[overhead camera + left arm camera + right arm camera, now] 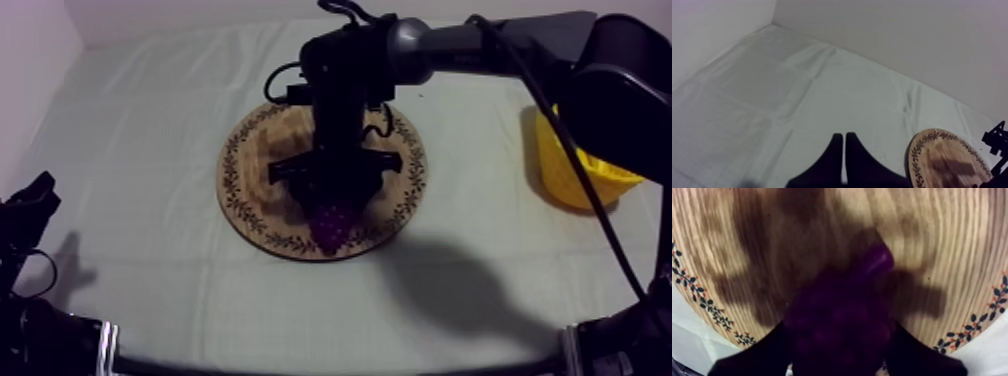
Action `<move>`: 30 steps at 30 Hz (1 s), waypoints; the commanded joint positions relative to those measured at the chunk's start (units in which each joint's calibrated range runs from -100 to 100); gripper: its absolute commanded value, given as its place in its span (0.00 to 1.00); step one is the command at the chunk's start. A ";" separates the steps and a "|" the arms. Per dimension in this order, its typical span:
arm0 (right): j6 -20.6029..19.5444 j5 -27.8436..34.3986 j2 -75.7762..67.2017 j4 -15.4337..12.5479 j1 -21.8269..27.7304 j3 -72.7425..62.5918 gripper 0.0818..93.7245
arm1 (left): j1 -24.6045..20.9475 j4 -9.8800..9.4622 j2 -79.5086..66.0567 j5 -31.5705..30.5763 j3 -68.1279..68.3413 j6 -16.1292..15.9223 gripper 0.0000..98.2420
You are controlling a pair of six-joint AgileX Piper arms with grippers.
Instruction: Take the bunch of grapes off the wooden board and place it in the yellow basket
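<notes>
**Tabletop at the grasp stage, read from left to right.**

At the near left edge of the cloth (150, 120) the left gripper (844, 136) rests clear of the work. Its two fingers lie together as a narrow wedge with nothing between them. It hangs over bare cloth, with the wooden board (250, 170) off to its right. Judged from the task, it is parked there because this pick needs one arm only.

The board lies at the centre of the table. The bunch of grapes (332, 226) sits over its near part, just inside the patterned rim.

The right arm reaches in from the far right and carries the right gripper (330, 200) straight down over the bunch, probably so that the fingers can take it from both sides.

In the right wrist view the fingers (757, 355) stand wide apart. The purple bunch fills the whole space between them, and each finger meets a flank of it with no gap to be seen. The jaws therefore read as closed round the grapes. Whether the bunch has left the wood cannot be told; the grain and the gripper's shadow lie directly behind it.

At the far right stands the yellow basket (560, 180), well apart from the board and partly covered by the arm. It has not yet received the grapes, so the lift and the carry rightward appear to remain.
</notes>
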 commanded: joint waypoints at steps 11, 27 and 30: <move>0.94 1.41 -9.39 0.50 0.79 0.18 0.39 | 0.02 0.01 0.02 0.00 -0.04 -0.01 0.00; 4.24 8.71 -27.72 1.65 2.11 1.51 0.41 | 0.02 0.01 0.02 0.00 -0.04 -0.01 0.00; 5.11 8.88 -30.36 2.31 3.08 3.08 0.41 | 0.02 0.01 0.02 0.00 -0.04 -0.01 0.00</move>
